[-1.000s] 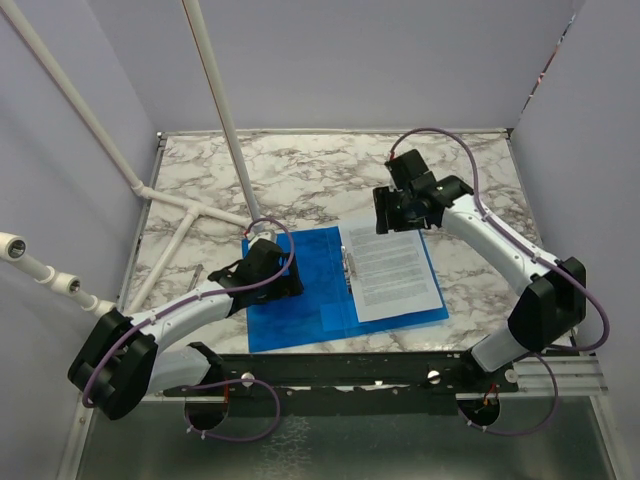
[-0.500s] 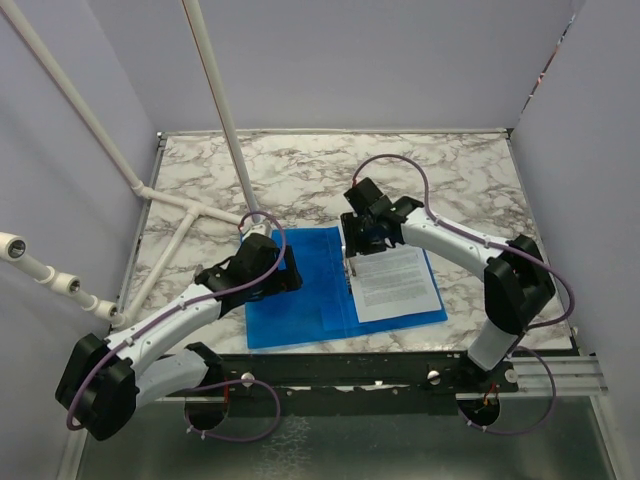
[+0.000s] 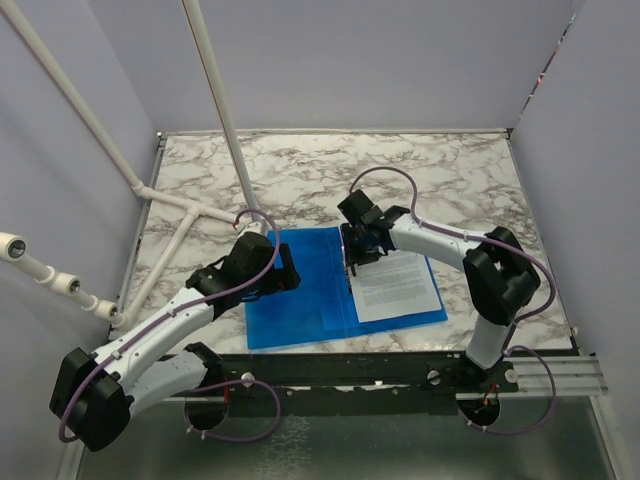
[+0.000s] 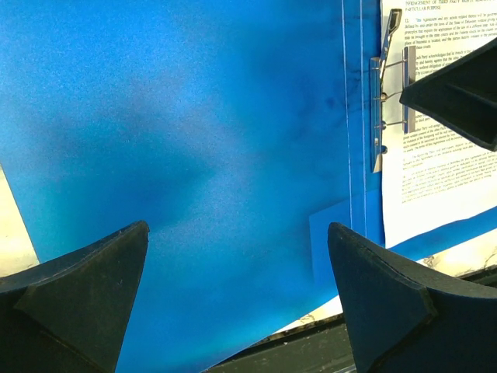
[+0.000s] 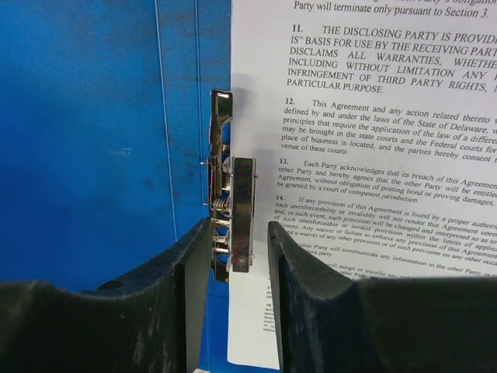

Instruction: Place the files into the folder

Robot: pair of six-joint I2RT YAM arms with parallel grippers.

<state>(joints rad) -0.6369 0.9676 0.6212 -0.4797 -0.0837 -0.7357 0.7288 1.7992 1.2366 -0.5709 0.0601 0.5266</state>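
Marble table (image 3: 300,170), seen from above, carries the open blue folder (image 3: 300,290), and the files (image 3: 400,285) lie on its right half. Within 1 second the right gripper (image 3: 358,250) has travelled from the top of the files to the folder's middle fold, so I judge that the work on the clip begins now. Its arm bends sharply inward. The left arm stretches diagonally, and the left gripper (image 3: 279,270) hovers over the left half.

Left wrist view: the 2 fingers (image 4: 78,295) are spread wide and grasp nothing.

Right wrist view: the fingers (image 5: 311,295) stand narrowly apart on both sides of the metal clip (image 5: 242,202). A small gap remains, so they are not yet pinching it.
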